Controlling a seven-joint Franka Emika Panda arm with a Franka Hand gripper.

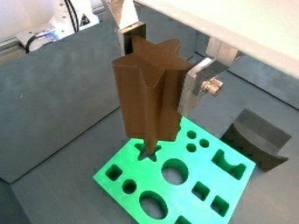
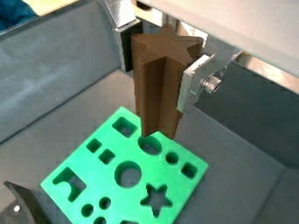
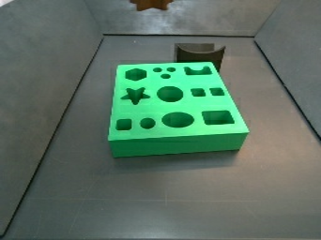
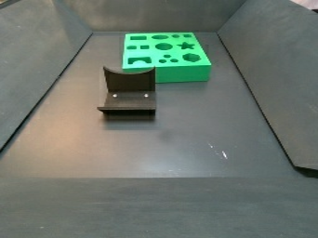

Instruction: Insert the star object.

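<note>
My gripper (image 1: 162, 66) is shut on the star object (image 1: 149, 92), a tall reddish-brown ridged peg held upright; both also show in the other wrist view, the gripper (image 2: 160, 66) and the peg (image 2: 158, 83). A silver finger (image 1: 194, 85) presses one side of the peg. The peg hangs well above the green block (image 3: 175, 108). Only its lower tip (image 3: 154, 4) shows in a side view. The block's star-shaped hole (image 3: 135, 95) is open, and it is seen from the wrist too (image 2: 156, 199). In a wrist view the peg's lower end lines up near that hole (image 1: 149, 152).
The dark fixture (image 4: 126, 93) with a concave top stands on the floor beside the green block (image 4: 165, 54), and it shows behind the block in a side view (image 3: 197, 53). Dark grey walls (image 3: 63, 84) enclose the floor. The block has several other shaped holes.
</note>
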